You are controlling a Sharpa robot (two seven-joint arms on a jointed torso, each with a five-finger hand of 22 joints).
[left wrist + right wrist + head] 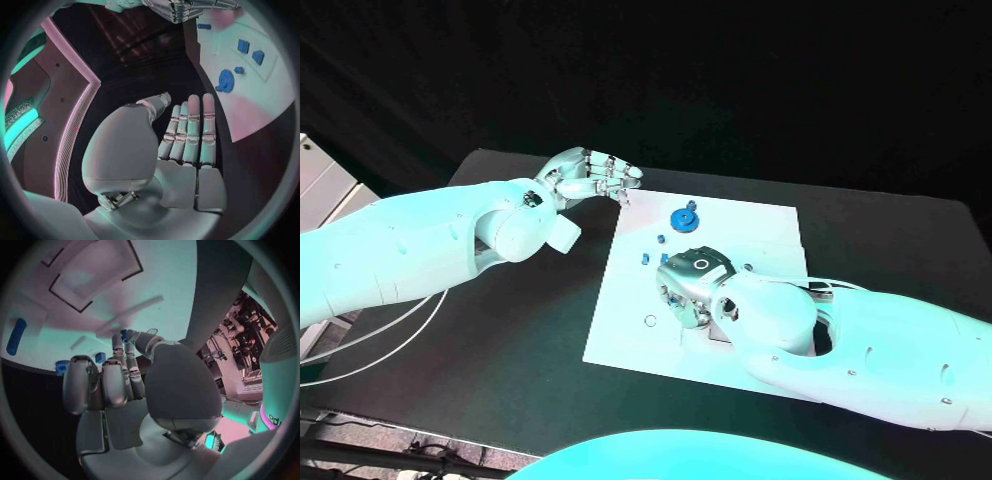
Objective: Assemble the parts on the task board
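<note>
right hand low over task board, pinching small blue part at fingertips. left hand empty, fingers loosely apart, blue gear just beside it. risk: weak pinch, part slipping or tilting, missing its seat.

Matt white task board, metallic hands

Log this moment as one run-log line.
left hand: open, beside task board's far corner, off it | right hand: over board, pinching small blue part | blue gear: on board, untouched
</note>
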